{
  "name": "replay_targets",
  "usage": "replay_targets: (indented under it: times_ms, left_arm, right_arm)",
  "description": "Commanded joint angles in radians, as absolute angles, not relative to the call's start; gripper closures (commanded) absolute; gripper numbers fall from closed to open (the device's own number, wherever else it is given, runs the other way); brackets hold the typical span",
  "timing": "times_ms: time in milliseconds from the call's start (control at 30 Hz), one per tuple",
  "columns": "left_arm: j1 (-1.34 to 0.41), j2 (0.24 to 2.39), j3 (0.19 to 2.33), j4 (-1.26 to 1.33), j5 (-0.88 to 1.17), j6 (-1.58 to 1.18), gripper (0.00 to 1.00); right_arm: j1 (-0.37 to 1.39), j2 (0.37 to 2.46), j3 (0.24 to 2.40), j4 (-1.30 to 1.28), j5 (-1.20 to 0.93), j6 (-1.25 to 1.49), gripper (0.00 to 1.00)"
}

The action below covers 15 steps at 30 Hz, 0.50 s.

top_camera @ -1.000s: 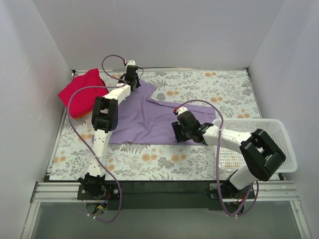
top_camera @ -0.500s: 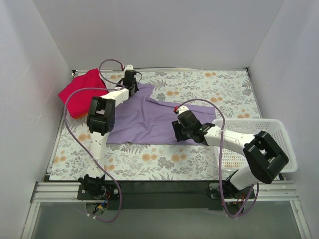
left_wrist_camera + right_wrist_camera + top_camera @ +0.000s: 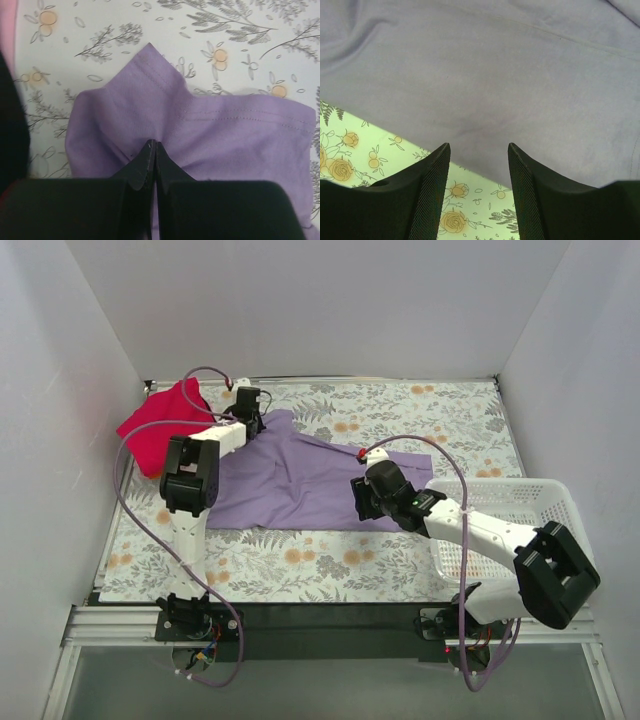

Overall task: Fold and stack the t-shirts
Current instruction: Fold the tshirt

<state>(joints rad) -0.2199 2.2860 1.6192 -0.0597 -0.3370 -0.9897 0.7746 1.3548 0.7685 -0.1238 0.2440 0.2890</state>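
Drawn leftward, my left tool (image 3: 153, 146) stays clamped on the lavender t-shirt (image 3: 290, 480); keep tension while my half-open, empty right tool (image 3: 478, 148) hovers above the hem.

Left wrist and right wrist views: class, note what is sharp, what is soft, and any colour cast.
Left wrist view: stitching on the lavender t-shirt is crisp, the shut left end effector a dark, soft-edged mass. Right wrist view: the shirt looks greyer, the tablecloth yellow-green.

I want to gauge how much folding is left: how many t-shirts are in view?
2. The lavender t-shirt lies spread out at the centre; the red t-shirt sits bunched at the far left. The arms cover little, so a hidden third seems unlikely.
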Motion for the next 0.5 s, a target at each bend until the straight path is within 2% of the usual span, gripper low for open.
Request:
replay_targets:
  times_ms: [0, 100, 167, 267, 467]
  left_arm:
    - [-0.206, 2.194, 1.578, -0.132, -0.351, -1.012, 1.00]
    - [-0.228, 2.157, 1.585, -0.115, -0.360, -0.999, 0.78]
    - [-0.254, 2.135, 1.589, -0.077, -0.357, -0.971, 0.59]
    - [-0.291, 2.138, 1.604, -0.025, -0.356, -0.925, 0.49]
    - [-0.308, 2.255, 1.754, -0.028, -0.304, -0.873, 0.47]
  right_arm:
    - [0.778, 1.313, 0.756, -0.127, 0.270, 0.296, 0.55]
    - [0.778, 1.301, 0.755, -0.127, 0.270, 0.298, 0.54]
    - [0.778, 1.298, 0.753, -0.127, 0.270, 0.299, 0.54]
    - [0.778, 1.302, 0.755, -0.127, 0.265, 0.301, 0.54]
    - [0.778, 1.312, 0.755, -0.126, 0.258, 0.302, 0.54]
